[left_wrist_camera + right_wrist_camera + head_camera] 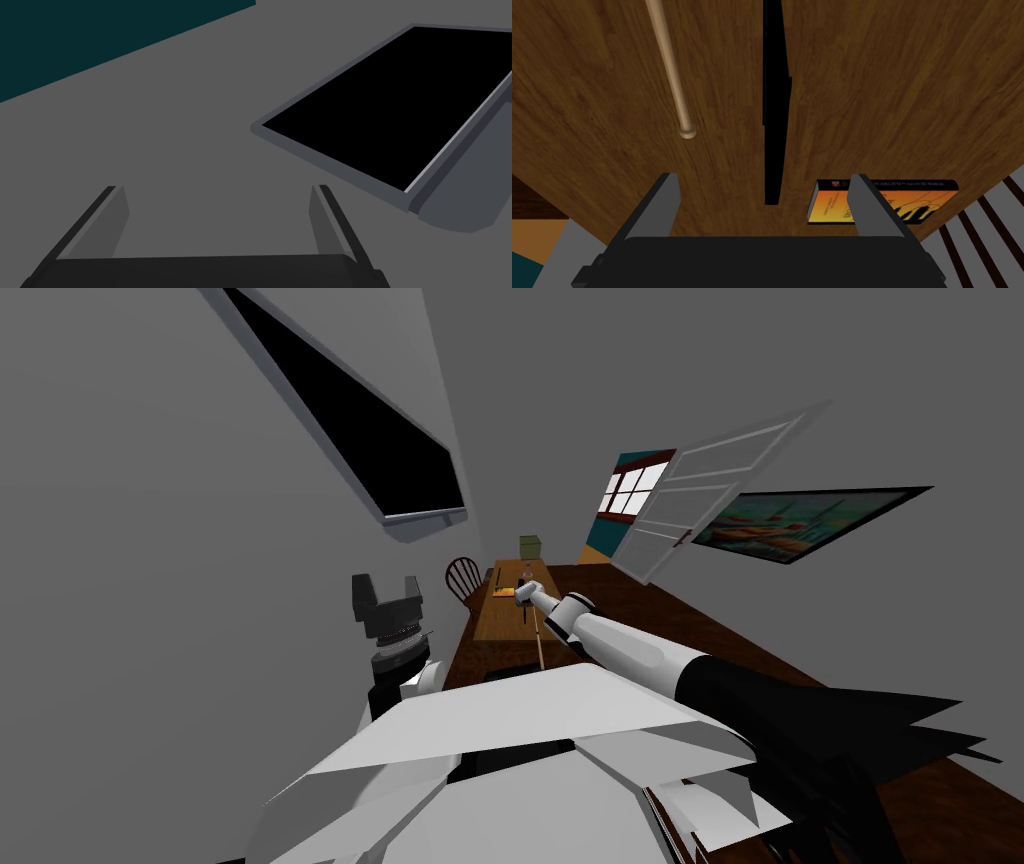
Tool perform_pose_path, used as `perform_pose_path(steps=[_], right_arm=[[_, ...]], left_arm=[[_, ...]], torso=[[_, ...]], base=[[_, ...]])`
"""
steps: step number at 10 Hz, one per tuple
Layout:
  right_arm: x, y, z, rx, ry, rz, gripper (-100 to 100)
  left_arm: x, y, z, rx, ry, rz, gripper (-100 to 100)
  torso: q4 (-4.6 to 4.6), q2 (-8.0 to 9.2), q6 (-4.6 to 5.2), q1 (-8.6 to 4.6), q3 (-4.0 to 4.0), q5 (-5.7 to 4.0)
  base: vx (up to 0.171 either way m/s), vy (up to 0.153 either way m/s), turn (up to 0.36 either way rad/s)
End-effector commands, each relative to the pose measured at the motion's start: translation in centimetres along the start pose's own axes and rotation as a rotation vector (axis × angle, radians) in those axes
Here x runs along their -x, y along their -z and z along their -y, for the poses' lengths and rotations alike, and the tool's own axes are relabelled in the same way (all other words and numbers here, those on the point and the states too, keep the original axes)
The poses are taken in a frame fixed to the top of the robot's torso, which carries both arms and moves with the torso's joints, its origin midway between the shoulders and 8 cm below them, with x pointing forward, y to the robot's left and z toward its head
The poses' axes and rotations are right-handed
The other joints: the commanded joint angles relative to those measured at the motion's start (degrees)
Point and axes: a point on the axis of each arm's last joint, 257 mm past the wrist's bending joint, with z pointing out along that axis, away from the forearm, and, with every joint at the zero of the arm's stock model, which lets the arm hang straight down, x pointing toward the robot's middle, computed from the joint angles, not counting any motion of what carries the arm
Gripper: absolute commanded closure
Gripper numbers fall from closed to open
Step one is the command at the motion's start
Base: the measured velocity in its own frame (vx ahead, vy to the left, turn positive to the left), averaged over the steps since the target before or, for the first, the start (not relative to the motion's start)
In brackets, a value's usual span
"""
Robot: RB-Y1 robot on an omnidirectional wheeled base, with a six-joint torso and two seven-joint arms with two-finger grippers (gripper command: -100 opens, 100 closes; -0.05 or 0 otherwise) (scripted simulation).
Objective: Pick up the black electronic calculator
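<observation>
The black calculator (775, 100) shows edge-on as a thin black slab over the wooden table (887, 90). It runs straight out from my right gripper (764, 177), midway between the two fingers and touching neither. That gripper is open. From the head view, my right gripper (522, 593) reaches out over the long table (510, 628). My left gripper (386, 600) is raised at my left, near a grey wall, and its fingers (320, 220) are open on nothing.
A wooden bat (672, 75) lies on the table beside the calculator. An orange and black book (912, 197) lies near the table edge, partly behind one finger. A green box (530, 546) stands at the table's far end, with a chair (462, 578) at the table's left side.
</observation>
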Motion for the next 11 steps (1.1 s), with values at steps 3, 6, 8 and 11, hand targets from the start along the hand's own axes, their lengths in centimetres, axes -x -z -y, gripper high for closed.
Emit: perform_pose_path(steps=[3, 6, 8, 11], right_arm=[[-1.2, -1.1, 0.4, -0.005, -0.008, -0.002, -100], [-1.2, -1.1, 0.4, -0.004, -0.007, -0.001, 100], [-1.2, -1.0, 0.3, -0.003, -0.007, -0.001, 100], [-1.2, -1.0, 0.4, -0.004, -0.007, -0.001, 0]], left_arm=[[0.0, 0.0, 0.0, 0.0, 0.0, 0.0, 0], [0.0, 0.0, 0.0, 0.0, 0.0, 0.0, 0], [0.0, 0.0, 0.0, 0.0, 0.0, 0.0, 0], [0.0, 0.0, 0.0, 0.0, 0.0, 0.0, 0]], torso=[[0.0, 0.01, 0.02, 0.02, 0.0, 0.0], [-0.03, -0.11, 0.03, -0.02, -0.07, -0.01], [-0.02, -0.01, 0.05, 0.0, -0.02, 0.01], [-0.01, -0.01, 0.04, 0.0, -0.01, 0.0]], base=[[0.014, -0.008, 0.031], [0.028, -0.009, 0.021], [0.0, 0.0, 0.0], [0.0, 0.0, 0.0]])
